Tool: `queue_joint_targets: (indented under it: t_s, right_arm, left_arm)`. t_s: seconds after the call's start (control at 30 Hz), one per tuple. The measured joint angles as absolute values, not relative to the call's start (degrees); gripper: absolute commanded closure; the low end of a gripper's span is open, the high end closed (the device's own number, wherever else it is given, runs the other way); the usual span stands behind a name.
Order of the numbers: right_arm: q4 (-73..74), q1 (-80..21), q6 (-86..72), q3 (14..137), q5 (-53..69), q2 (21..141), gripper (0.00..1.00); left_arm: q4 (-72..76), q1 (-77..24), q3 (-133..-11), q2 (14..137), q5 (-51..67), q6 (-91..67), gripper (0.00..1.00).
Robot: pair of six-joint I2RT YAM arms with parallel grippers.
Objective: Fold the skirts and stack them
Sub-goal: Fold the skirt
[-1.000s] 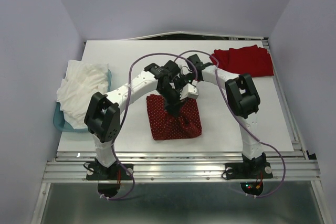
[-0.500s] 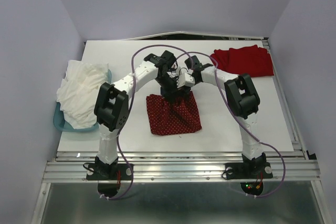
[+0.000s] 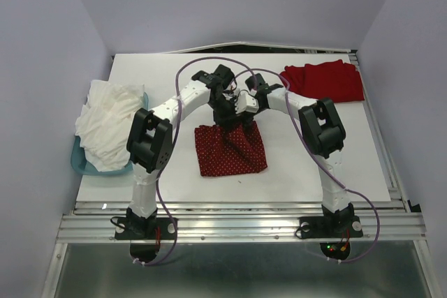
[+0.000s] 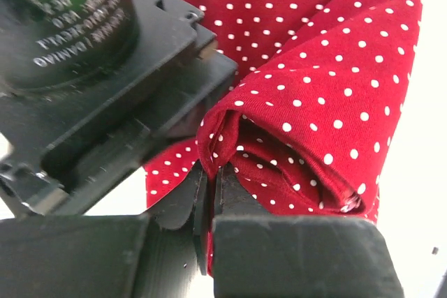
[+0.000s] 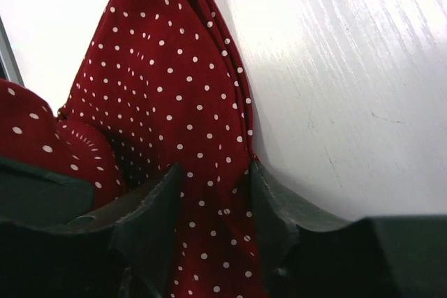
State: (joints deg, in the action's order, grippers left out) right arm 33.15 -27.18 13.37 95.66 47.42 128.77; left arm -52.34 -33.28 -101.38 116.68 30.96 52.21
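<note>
The dark red polka-dot skirt [image 3: 230,150] is laid folded at the middle of the tabletop [image 3: 307,151], its far edge drawn up off the surface into a bunched peak. That peak is pinched by the left gripper [image 4: 209,179], whose jaws are pressed together on a doubled fold of the dotted cloth. Just beside it, the right gripper [image 5: 213,179] is set over the same raised edge; a gathered strip of the cloth is seen between its jaws, which stand somewhat apart, and it cannot be told whether the cloth is clamped. The plain red skirt [image 3: 325,80] is spread at the far right corner, well apart. A heap of white cloth [image 3: 105,123] is held in a blue basin [image 3: 78,164] at the left edge.
</note>
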Motion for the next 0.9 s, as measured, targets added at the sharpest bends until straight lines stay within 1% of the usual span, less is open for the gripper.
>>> queue_joint_targets:
  t_s: [0.17,0.23,0.27,0.3,0.33,0.4,0.43,0.57,0.73,0.77,0.8,0.87,0.9]
  right_arm:
    - [34.4,-27.5,11.9,98.1,43.9,128.8,0.42]
    - [34.8,-27.2,11.1,99.5,41.6,128.8,0.37]
    - [35.3,-26.9,10.4,100.6,40.7,128.8,0.35]
    - [35.9,-26.4,9.6,102.4,39.5,128.8,0.30]
    - [35.9,-26.0,9.3,103.8,38.9,128.8,0.29]
    - [36.0,-25.2,8.4,106.1,37.8,128.8,0.28]
    - [36.0,-24.6,7.7,107.6,37.2,128.8,0.27]
    - [36.0,-21.8,4.9,110.2,36.4,128.6,0.27]
    - [36.7,-17.6,2.5,107.4,36.4,126.5,0.27]
    - [37.1,-16.6,2.2,105.1,36.1,124.6,0.27]
    - [37.5,-16.0,2.1,104.1,35.9,123.3,0.27]
    - [37.7,-14.9,2.1,99.9,35.4,118.5,0.28]
    - [38.0,-14.6,2.0,97.9,35.3,115.4,0.29]
  left_arm:
    - [-50.3,-33.3,-100.7,116.9,29.8,52.7,0.97]
    - [-49.4,-33.2,-100.1,116.9,29.6,52.9,0.97]
    - [-48.9,-33.0,-99.7,116.9,29.5,52.9,0.95]
    - [-48.4,-32.8,-99.2,116.9,29.3,53.0,0.90]
    - [-48.3,-32.7,-98.9,116.9,29.1,53.1,0.87]
    - [-47.4,-32.6,-98.4,116.9,28.7,53.0,0.80]
    - [-46.8,-32.6,-98.1,116.9,28.5,53.0,0.73]
    - [-44.4,-32.2,-97.1,116.9,27.5,52.1,0.64]
    - [-42.7,-30.0,-99.3,117.1,25.4,50.5,0.61]
    - [-42.7,-28.9,-101.3,117.3,24.6,49.8,0.59]
    - [-42.4,-27.8,-102.9,117.4,24.1,49.2,0.55]
    - [-42.2,-26.0,-106.0,117.5,23.5,47.9,0.54]
    - [-41.7,-24.7,-107.9,117.5,23.4,46.7,0.54]
